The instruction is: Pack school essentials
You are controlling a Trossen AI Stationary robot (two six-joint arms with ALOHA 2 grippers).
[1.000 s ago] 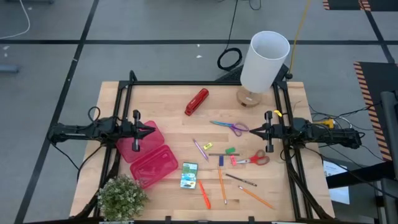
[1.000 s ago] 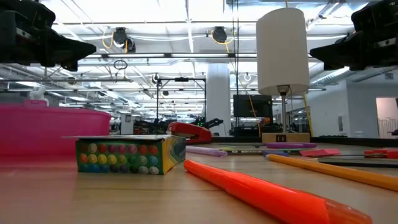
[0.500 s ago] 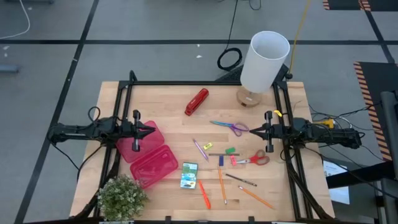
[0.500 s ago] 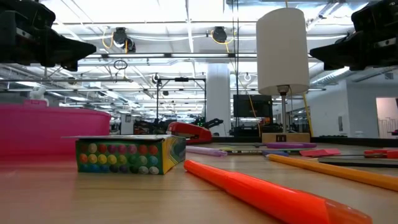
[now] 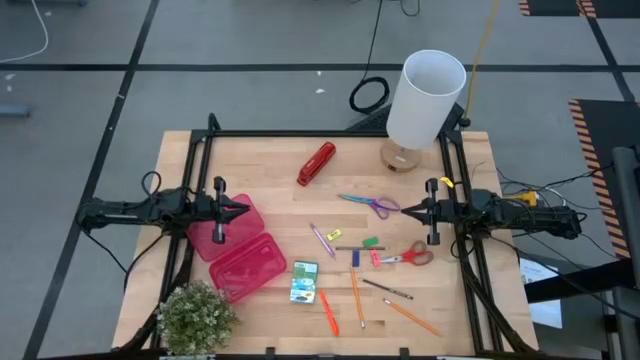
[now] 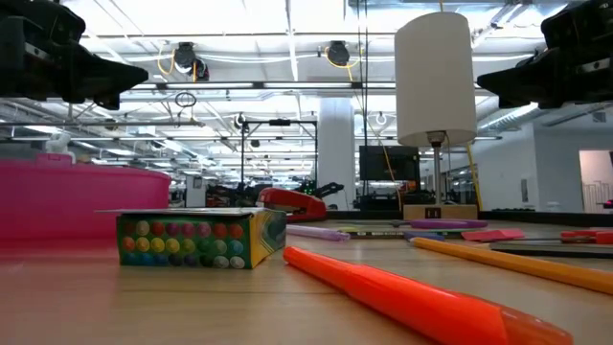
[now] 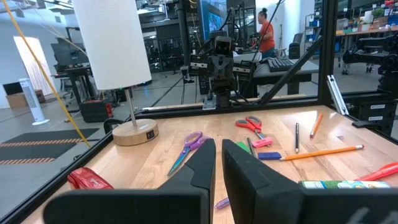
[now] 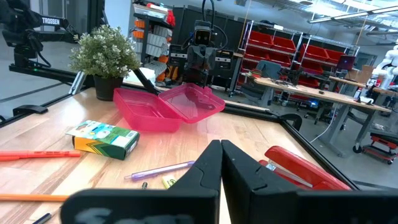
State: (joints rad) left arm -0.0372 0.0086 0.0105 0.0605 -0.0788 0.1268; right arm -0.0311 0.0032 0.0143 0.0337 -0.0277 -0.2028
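Two idle arms face each other across the table, left gripper at nine o'clock above the open pink case, right gripper at three o'clock, the left slightly open, the right shut, both holding nothing. Stationery lies scattered between them: purple scissors, red scissors, crayon box and orange pens toward six o'clock. Red stapler sits toward twelve.

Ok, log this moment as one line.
left claw: slightly open, above open translucent pink plastic case | right claw: shut, beside purple-teal scissors | nothing packed
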